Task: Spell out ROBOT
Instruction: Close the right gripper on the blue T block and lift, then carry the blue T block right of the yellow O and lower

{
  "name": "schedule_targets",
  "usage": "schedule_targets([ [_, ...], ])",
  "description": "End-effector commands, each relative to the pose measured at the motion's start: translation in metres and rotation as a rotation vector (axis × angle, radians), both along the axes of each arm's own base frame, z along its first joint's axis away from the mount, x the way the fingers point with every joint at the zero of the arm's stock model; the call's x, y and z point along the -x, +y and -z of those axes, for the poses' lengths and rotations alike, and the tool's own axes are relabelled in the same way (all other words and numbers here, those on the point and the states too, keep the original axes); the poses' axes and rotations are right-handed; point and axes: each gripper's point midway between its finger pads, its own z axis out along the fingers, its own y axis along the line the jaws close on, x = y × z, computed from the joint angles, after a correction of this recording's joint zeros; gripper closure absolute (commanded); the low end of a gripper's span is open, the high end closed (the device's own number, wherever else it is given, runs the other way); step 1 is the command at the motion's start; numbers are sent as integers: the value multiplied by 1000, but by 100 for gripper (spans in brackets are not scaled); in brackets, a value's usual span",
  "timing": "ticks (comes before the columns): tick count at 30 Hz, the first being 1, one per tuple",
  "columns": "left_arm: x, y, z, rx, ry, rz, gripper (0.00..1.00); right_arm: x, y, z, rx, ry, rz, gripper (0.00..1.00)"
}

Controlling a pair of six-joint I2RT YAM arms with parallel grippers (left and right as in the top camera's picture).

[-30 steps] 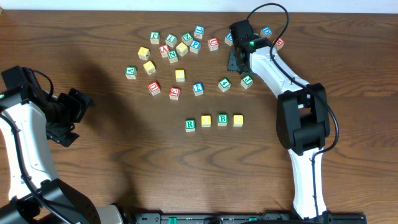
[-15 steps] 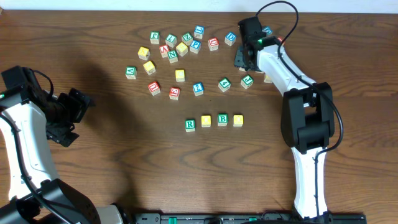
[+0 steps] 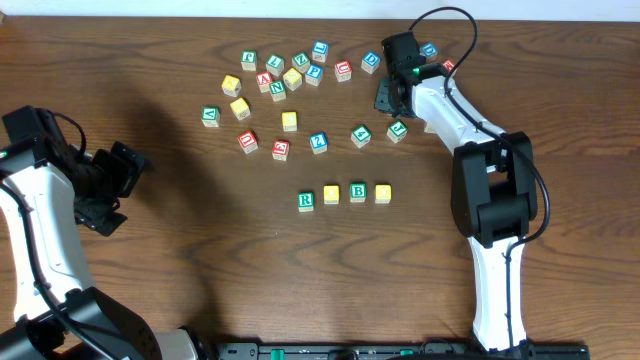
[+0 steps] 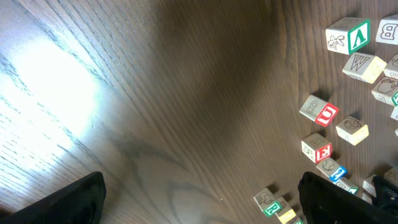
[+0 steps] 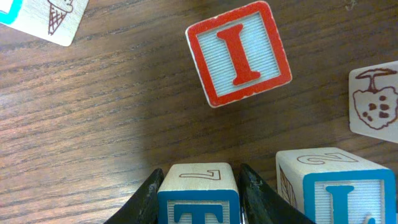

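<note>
Four blocks form a row at mid-table: green R [image 3: 306, 200], a yellow block [image 3: 331, 194], green B [image 3: 357, 192] and a yellow block [image 3: 382, 193]. My right gripper [image 3: 390, 96] is at the back right among loose blocks. In the right wrist view its fingers [image 5: 199, 202] are shut on a blue T block [image 5: 199, 193] close to the wood. My left gripper [image 3: 112, 186] is open and empty at the far left; its fingers [image 4: 202, 199] frame bare wood. The R block also shows in the left wrist view [image 4: 268, 202].
Several loose letter blocks lie scattered at the back of the table [image 3: 180, 250], around a yellow one [image 3: 289, 121]. A red I block [image 5: 239, 53] and a blue L block [image 5: 339, 186] lie right by the held block. A blue block [image 3: 371, 62] sits left of the right gripper.
The right gripper has shifted a little to the right at the back, uncovering more of a blue block on its left. The left arm has not moved.
</note>
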Motion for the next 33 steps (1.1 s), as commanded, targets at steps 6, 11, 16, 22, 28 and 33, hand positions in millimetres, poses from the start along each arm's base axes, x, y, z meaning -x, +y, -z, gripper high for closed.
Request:
schedule_targets([
  [6, 4, -1, 3, -2, 14, 8, 2, 0, -7, 6, 10, 7, 8, 76],
  [11, 4, -1, 3, -3, 14, 8, 2, 0, -5, -11, -1, -6, 2, 78],
  [16, 4, -1, 3, -3, 13, 8, 2, 1, -2, -49, -26, -49, -18, 77],
  [22, 4, -1, 3, -3, 14, 8, 2, 22, 6, -119, -105, -89, -56, 75],
  [28, 4, -1, 3, -3, 14, 8, 2, 81, -9, -161, -76, 16, -71, 75],
  [33, 4, -1, 3, -3, 13, 8, 2, 146, -25, -155, -19, 252, -66, 76],
])
